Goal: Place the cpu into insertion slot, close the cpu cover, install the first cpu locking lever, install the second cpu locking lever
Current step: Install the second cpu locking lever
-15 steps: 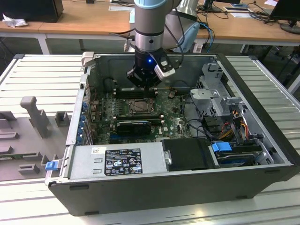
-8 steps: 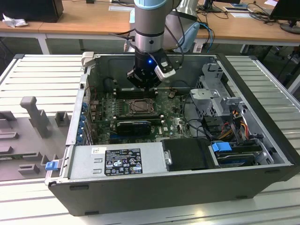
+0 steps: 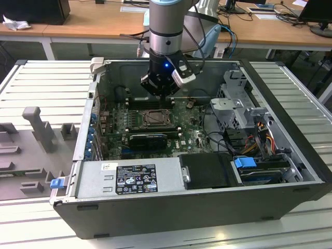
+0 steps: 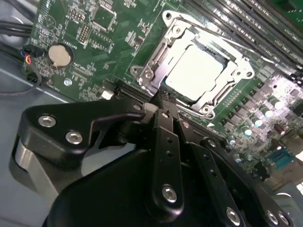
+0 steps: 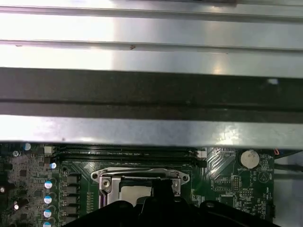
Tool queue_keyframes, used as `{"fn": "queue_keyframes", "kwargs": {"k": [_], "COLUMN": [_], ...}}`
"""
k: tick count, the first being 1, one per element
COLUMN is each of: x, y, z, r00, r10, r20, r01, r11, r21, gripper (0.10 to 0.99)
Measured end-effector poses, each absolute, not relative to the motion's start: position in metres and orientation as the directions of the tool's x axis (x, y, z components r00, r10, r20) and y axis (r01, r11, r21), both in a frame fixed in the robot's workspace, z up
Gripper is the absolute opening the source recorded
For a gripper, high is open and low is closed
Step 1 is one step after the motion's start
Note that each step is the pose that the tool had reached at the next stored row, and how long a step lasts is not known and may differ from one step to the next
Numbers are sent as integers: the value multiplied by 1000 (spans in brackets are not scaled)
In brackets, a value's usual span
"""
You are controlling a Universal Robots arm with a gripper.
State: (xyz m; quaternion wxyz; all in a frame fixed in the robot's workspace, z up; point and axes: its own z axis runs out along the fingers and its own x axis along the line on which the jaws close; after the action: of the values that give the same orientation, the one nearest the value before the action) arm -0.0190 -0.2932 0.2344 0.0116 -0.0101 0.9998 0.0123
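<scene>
Hand [image 4: 163,101] lowered, fingers seemingly together

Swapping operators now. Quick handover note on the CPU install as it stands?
Gripper: fingers together, holding nothing visible, tip just off the socket edge, above the motherboard inside the open PC case.
cpu: seated in the socket, pale top showing.
cpu cover: looks closed, framing the chip.
Done: placement; cover apparently down.
Left: both locking levers; their state can't be judged here.
</scene>
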Motion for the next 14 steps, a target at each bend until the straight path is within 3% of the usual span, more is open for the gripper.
{"fn": "queue_keyframes", "kwargs": {"k": [14], "x": [-19], "y": [-303], "z": [248], "r00": [-1000], "r10": [-20], "r20": [-23], "r01": [-20], "r11": [1000], "r21": [23], "gripper": [106]}}
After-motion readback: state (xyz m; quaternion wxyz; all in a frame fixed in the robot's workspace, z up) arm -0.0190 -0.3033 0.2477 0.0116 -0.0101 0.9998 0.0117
